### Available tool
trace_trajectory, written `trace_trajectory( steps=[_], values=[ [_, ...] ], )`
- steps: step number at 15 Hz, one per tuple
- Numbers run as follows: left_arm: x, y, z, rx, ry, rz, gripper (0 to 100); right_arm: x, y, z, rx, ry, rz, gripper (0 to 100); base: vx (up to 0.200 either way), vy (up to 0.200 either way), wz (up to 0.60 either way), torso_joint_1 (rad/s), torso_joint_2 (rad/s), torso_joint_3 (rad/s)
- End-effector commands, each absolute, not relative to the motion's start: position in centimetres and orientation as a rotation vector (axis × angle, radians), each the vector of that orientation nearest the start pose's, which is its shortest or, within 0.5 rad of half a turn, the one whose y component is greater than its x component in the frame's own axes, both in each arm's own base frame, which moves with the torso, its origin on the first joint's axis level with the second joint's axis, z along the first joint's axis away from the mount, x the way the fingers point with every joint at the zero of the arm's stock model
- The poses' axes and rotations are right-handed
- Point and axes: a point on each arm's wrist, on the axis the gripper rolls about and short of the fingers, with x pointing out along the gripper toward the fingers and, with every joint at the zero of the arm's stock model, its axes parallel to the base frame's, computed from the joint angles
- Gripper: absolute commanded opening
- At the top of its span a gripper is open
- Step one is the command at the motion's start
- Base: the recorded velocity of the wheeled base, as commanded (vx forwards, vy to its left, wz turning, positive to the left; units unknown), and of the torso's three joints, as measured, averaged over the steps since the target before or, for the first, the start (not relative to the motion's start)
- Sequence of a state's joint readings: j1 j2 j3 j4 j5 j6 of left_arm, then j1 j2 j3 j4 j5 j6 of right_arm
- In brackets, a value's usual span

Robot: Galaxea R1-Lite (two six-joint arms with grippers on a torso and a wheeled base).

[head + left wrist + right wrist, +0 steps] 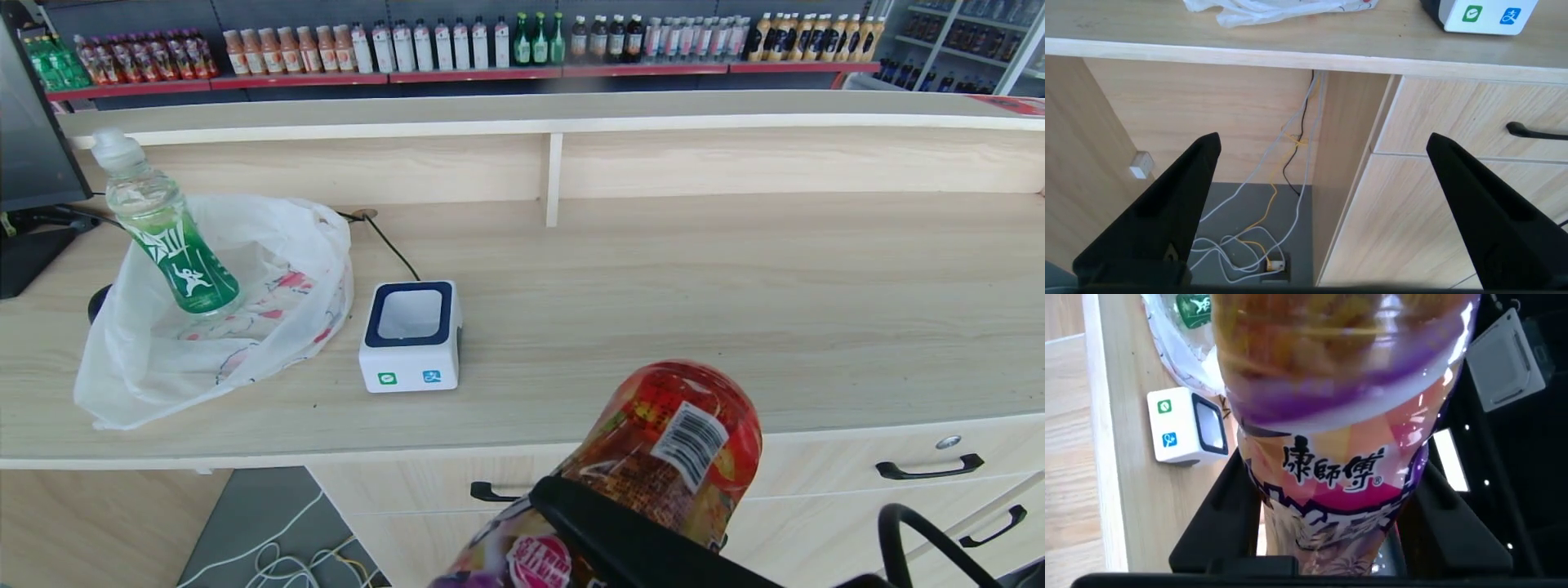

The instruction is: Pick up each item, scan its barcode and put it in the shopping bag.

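My right gripper (608,523) is shut on a drink bottle (678,441) with a red and orange label, held high near the counter's front edge. Its barcode (690,445) faces up. In the right wrist view the same bottle (1339,416) sits between the black fingers (1221,518). The white scanner (411,335) with a dark blue rim stands on the counter, left of and beyond the bottle. A green bottle (175,245) leans inside the white shopping bag (269,245) at the far left. My left gripper (1319,204) hangs open and holds nothing, in front of the counter edge.
A dark monitor (28,122) stands at the counter's left end. A raised wooden ledge (522,122) runs along the back, with drink shelves behind it. Drawers with black handles (927,469) front the counter. Loose cables (1257,237) lie on the floor underneath.
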State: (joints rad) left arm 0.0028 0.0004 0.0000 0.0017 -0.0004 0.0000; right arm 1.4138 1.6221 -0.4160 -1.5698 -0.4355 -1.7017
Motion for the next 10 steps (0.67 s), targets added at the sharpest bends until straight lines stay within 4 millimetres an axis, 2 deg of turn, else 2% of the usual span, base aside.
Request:
trace_trajectory(
  steps=[1,10],
  values=[
    [-2.28,-0.01,7.53,0.000,0.002,0.003,100,4.70,23.71,19.96,-1.254,-0.944,0.496,0,0.000,0.000,0.00,0.000,0.00,0.000],
    [-2.28,-0.01,7.53,0.000,0.002,0.003,100,4.79,23.82,20.13,-1.375,-0.993,0.429,0,0.000,0.000,0.00,0.000,0.00,0.000]
  ],
)
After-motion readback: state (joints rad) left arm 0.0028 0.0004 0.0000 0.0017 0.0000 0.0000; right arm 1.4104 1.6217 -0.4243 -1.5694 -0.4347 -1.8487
